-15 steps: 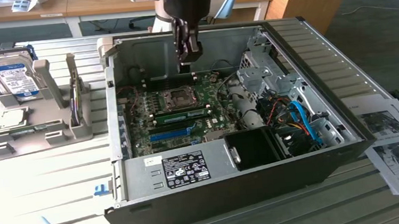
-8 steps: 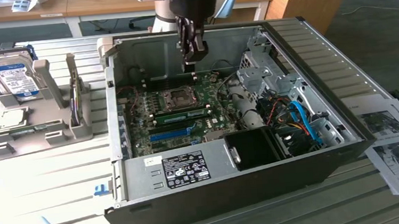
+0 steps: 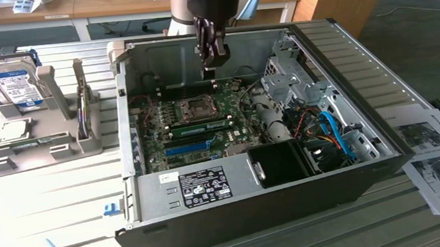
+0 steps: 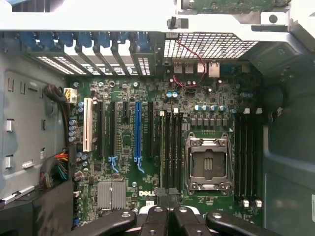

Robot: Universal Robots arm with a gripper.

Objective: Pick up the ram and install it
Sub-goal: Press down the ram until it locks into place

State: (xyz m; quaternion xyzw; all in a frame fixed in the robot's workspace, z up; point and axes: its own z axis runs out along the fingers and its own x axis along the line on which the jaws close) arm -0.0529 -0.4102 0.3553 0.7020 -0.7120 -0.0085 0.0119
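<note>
The ram [image 3: 202, 125] is a thin green stick standing on edge in a black memory slot beside the CPU socket [image 3: 199, 106], inside the open computer case [image 3: 379, 146]. In the wrist view the ram [image 4: 162, 147] shows as a narrow green line at the edge of the slot group. My gripper [image 3: 215, 65] hangs above the motherboard, over the far side of the socket and apart from the ram. Its black fingers [image 4: 156, 209] are pressed together with nothing between them, and the gripper [image 4: 167, 192] is shut.
A silver, blue-labelled hard drive [image 3: 14, 86] stands in a grey holder [image 3: 41, 149] at the exterior view's left. Printed papers [image 3: 434, 154] lie at the right. Inside the case are a bright blue slot [image 3: 188, 148], a metal drive cage [image 3: 291, 76] and a black duct [image 3: 282, 163].
</note>
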